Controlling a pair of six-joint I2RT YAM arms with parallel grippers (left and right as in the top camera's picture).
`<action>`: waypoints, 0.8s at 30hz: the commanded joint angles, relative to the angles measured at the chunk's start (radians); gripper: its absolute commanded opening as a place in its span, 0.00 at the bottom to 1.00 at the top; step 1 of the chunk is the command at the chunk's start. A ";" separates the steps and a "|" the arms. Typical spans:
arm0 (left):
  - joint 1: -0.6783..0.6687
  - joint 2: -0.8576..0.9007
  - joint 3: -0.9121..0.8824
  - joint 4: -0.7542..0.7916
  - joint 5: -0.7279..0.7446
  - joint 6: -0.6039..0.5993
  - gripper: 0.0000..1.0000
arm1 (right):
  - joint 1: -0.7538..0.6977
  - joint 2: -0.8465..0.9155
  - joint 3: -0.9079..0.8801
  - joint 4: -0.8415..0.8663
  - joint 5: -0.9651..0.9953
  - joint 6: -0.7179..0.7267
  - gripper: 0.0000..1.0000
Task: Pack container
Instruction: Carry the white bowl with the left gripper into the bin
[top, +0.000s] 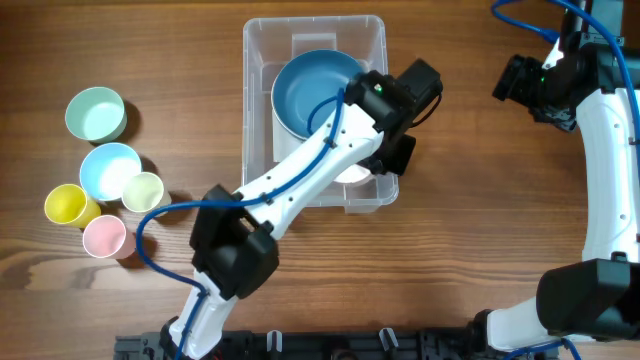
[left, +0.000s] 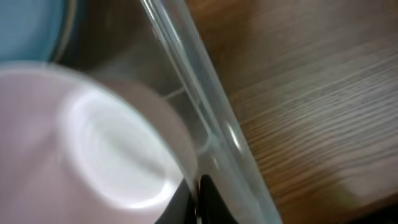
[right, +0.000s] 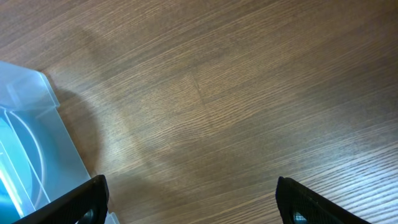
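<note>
The clear container (top: 252, 110) stands at the top centre of the table, with a blue bowl (top: 305, 88) inside it. My left gripper (top: 376, 163) reaches into the container's near right corner. It is shut on the rim of a pale whitish cup (top: 352, 175). In the left wrist view the cup (left: 106, 149) lies against the clear wall (left: 208, 112), the fingers (left: 198, 200) pinch its rim, and the blue bowl (left: 25, 25) is at the top left. My right gripper (top: 518, 82) is open and empty over bare table, right of the container (right: 28, 124).
At the left stand a mint bowl (top: 96, 113), a light blue bowl (top: 108, 168), a pale green cup (top: 143, 190), a yellow cup (top: 66, 205) and a pink cup (top: 104, 236). The left arm crosses the container's front edge.
</note>
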 joint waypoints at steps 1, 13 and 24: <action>0.008 0.001 -0.080 0.073 0.019 -0.137 0.04 | -0.003 0.011 -0.013 -0.002 0.016 0.001 0.87; 0.020 0.002 -0.152 0.245 -0.105 -0.632 0.04 | -0.003 0.011 -0.013 -0.004 0.016 0.001 0.87; 0.196 -0.165 -0.149 0.332 -0.205 -0.443 0.27 | -0.003 0.011 -0.013 -0.004 0.016 0.000 0.87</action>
